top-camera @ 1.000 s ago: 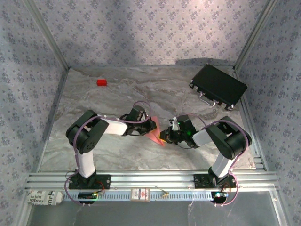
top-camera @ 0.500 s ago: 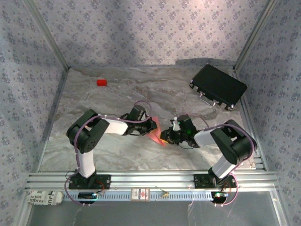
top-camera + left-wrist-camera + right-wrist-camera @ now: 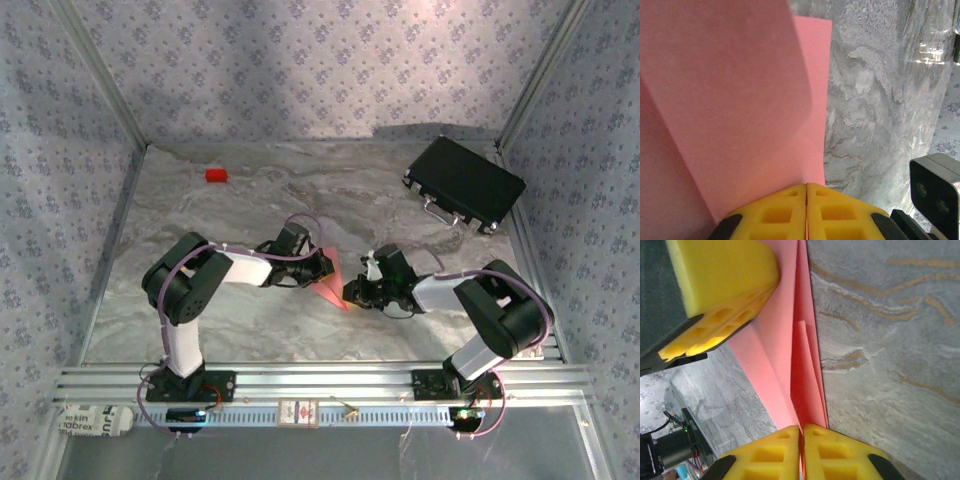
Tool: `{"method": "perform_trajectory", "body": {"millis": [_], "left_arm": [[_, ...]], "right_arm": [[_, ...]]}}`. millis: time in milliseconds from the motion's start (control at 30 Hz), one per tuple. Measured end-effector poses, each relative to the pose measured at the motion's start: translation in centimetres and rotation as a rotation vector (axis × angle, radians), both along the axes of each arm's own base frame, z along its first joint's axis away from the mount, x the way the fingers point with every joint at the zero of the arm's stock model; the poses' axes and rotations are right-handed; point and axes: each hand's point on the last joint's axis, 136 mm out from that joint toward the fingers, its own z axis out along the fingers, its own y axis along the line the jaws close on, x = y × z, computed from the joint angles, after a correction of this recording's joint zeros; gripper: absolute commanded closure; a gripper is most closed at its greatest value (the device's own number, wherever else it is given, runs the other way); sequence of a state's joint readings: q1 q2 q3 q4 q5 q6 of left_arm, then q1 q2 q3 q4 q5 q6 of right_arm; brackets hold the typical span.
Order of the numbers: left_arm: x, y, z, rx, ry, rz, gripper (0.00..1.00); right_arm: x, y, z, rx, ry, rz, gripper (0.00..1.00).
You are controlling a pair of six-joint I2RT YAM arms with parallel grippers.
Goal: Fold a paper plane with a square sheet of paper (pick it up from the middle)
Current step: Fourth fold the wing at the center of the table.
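Observation:
The square sheet of paper (image 3: 329, 283) is salmon-pink and creased into a narrow pointed shape with several layers, like a paper plane. It rests between my two grippers on the middle of the marble table. My left gripper (image 3: 319, 268) is shut on its upper left edge; in the left wrist view the yellow fingers (image 3: 785, 210) meet on the paper (image 3: 740, 100). My right gripper (image 3: 352, 292) is slightly open around the pointed lower end. In the right wrist view that gripper (image 3: 801, 429) straddles the folded layers (image 3: 785, 355), with the left gripper's yellow finger (image 3: 720, 285) close above.
A small red block (image 3: 216, 175) lies at the far left of the table. A black rectangular case (image 3: 464, 183) sits at the far right corner. Patterned walls enclose three sides, and an aluminium rail (image 3: 320, 380) runs along the near edge.
The right arm's elbow has swung out to the right while its gripper stayed at the paper. The paper looks nearly unchanged. The left arm has barely moved.

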State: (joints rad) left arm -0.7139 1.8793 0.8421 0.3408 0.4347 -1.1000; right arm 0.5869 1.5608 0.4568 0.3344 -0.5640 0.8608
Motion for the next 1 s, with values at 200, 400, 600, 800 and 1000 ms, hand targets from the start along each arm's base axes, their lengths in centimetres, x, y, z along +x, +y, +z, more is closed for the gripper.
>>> {"method": "perform_trajectory", "body": {"millis": [200,400,600,800,1000], "left_arm": [[-0.1,-0.1,0.0,-0.005,0.005,-0.007,0.91],[-0.2,-0.1,0.0,-0.007,0.007,-0.01,0.92],[-0.2,-0.1,0.0,-0.007,0.007,-0.01,0.91],[-0.2,-0.1,0.0,-0.007,0.008,-0.01,0.91],[-0.2,-0.1,0.0,-0.007,0.008,-0.01,0.92]], "right_arm": [[-0.2,-0.2,0.0,-0.006,0.002,0.003,0.9],[-0.8,-0.6,0.3,-0.016,0.003,0.009,0.8],[-1.2,-1.1,0.2,-0.05,-0.006,0.021,0.8],[-1.3,-1.3,0.0,-0.067,-0.009,0.034,0.87],[-1.4,-1.4,-0.1,-0.072,-0.007,0.034,0.91]]}}
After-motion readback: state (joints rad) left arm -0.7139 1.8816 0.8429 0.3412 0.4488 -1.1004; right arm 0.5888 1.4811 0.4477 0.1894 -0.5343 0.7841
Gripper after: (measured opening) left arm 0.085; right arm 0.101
